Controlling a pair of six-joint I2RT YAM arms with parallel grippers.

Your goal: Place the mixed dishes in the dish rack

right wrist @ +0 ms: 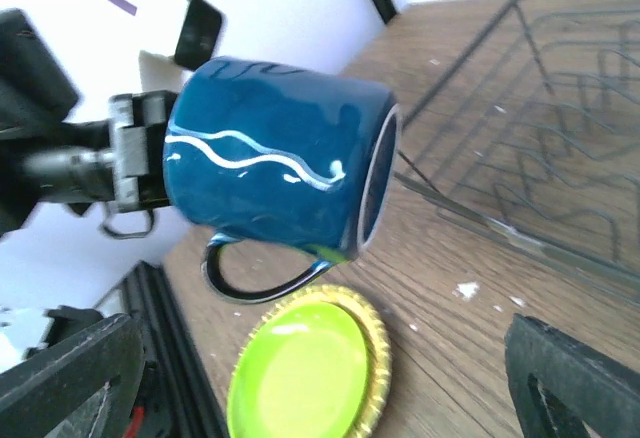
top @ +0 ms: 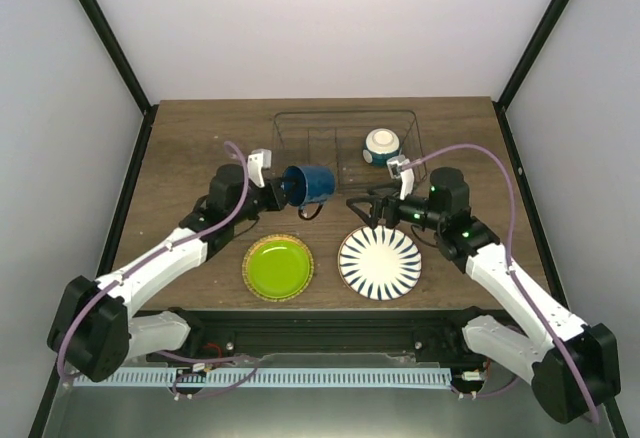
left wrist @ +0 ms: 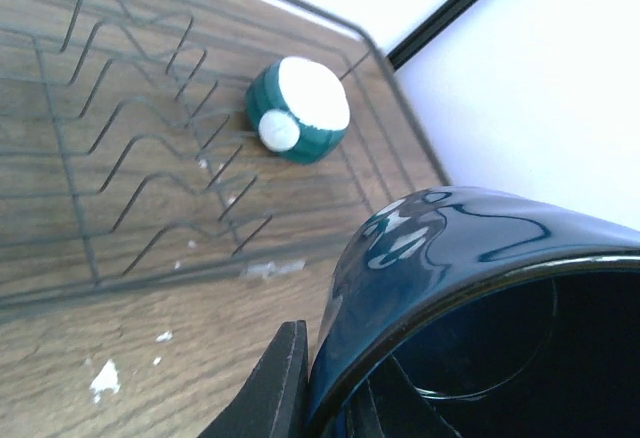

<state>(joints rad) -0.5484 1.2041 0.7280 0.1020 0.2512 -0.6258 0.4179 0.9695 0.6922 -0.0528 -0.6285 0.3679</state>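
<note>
Dark blue handled mug (top: 310, 185): held clear of the tabletop (top: 185, 153), on its side with the handle down, just beside the near left corner of the dish rack (top: 340, 112); pinched, apparently at the rim, by the jaws of the left gripper (top: 283, 190). Small white bowl (top: 382, 145): lodged in the rack's right part. Lime-green plate (top: 277, 267) and striped white plate (top: 379, 262): laid flat, side by side but apart, near the tabletop's front edge. Right gripper (top: 371, 213): jaws spread, nothing held, poised over the striped plate's far rim.
</note>
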